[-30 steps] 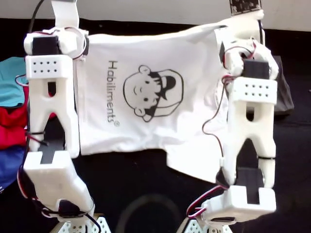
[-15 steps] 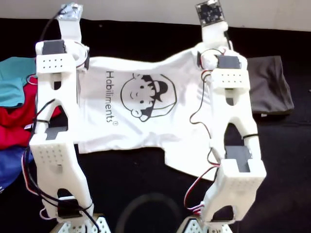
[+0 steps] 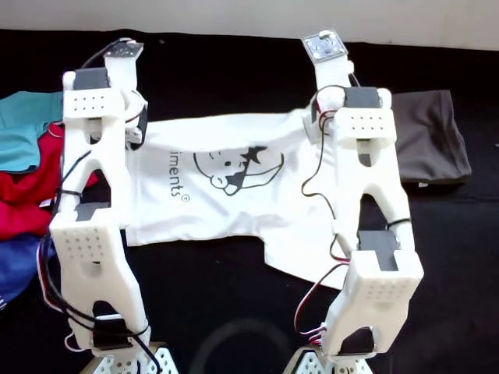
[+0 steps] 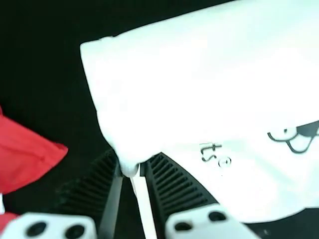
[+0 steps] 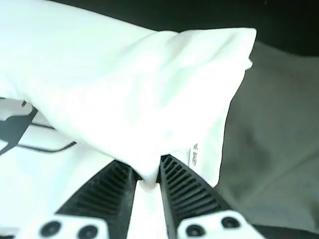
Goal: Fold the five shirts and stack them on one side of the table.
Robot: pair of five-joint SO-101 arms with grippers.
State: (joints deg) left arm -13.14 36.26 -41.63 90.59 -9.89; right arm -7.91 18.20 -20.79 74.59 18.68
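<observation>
A white shirt (image 3: 234, 195) with a cartoon print lies spread on the black table between the two arms, its far edge lifted and folded toward the near side. My left gripper (image 4: 130, 172) is shut on the shirt's far left corner (image 4: 127, 159). My right gripper (image 5: 147, 181) is shut on the far right corner (image 5: 164, 99). In the high view the left gripper (image 3: 134, 128) and the right gripper (image 3: 316, 117) hold those corners above the cloth. A folded dark grey shirt (image 3: 430, 139) lies at the right, also in the right wrist view (image 5: 279, 134).
A teal shirt (image 3: 23, 128), a red shirt (image 3: 27, 199) and a blue shirt (image 3: 15, 265) lie piled at the left table edge. The red shirt (image 4: 27, 154) is close to the left gripper. The black table (image 3: 234, 312) is bare in front.
Both arms have drawn back toward the near side with the far edge of the white shirt, folding it over so the print's upper half is now covered.
</observation>
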